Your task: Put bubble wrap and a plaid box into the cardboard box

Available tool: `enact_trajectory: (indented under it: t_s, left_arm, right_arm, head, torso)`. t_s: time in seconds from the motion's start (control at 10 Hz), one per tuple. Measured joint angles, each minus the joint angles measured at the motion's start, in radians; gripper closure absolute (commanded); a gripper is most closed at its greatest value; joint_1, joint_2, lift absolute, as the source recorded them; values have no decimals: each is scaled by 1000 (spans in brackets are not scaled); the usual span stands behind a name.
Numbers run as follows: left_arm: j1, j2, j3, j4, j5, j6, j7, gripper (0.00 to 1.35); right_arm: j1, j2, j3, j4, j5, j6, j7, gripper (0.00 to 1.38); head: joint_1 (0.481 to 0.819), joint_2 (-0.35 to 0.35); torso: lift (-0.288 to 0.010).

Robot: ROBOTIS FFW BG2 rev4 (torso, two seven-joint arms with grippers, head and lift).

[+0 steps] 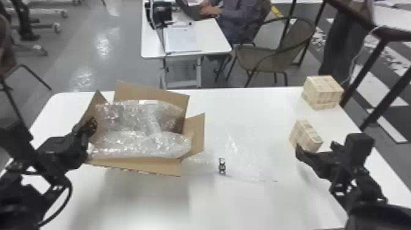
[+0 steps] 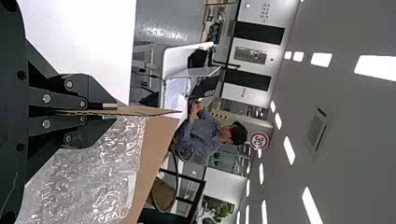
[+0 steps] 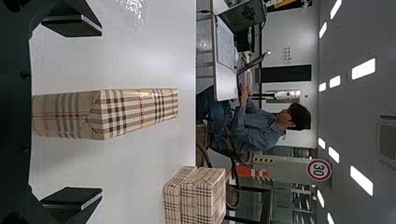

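Smooth white tabletop (image 1: pixel 146 198) lies under the work, with a desk (image 1: pixel 183 42) and a chair (image 1: pixel 269 55) on the floor beyond. Near the right claw (image 3: pixel 100 113), one plaid box (image 3: pixel 135 109) sits between the spread fingers, with space on either side and neither finger touching it. More plaid boxes (image 1: pixel 322 91) rest beyond that claw, nearer the table's far corner. Over on the other side, the left claw (image 2: pixel 100 112) is clamped on a side flap of the cardboard box (image 1: pixel 137 165). Bubble wrap (image 1: pixel 137 143) fills the carton's inside, just beside that claw, and a loose clear sheet (image 1: pixel 241 153) lies flat between the two claws.

The plaid box looks light and fairly stiff, with crisp edges and a glossy paper skin that may slide a little. Its two long faces look like the place to take hold, with the pads flat and near the middle so it won't tip; a hard squeeze could dent it. The wrap should be soft and springy, likely to give under the box. The flap seems bendy, so a light, steady pinch should suit it.
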Motion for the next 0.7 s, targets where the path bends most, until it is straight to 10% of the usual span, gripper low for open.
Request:
enact_trajectory:
  t_s: [0.3,0.5,0.7]
  left_arm:
    - [6,-1,-3,1,2,-4,-1,1210]
    - [8,-1,-3,3,2,-4,-5,1210]
    - [7,-1,-7,7,2,-4,-7,1210]
  right_arm:
    - [-55,-23,7,93,-12,-3,10,104]
    - [-77,-26,24,134,-21,-14,22,674]
    - [-99,-27,41,151,-29,6,58,888]
  head:
    - [695,-58]
    - [695,-49]
    - [695,-33]
  torso:
    - [-108]
    - [-108]
    - [-108]
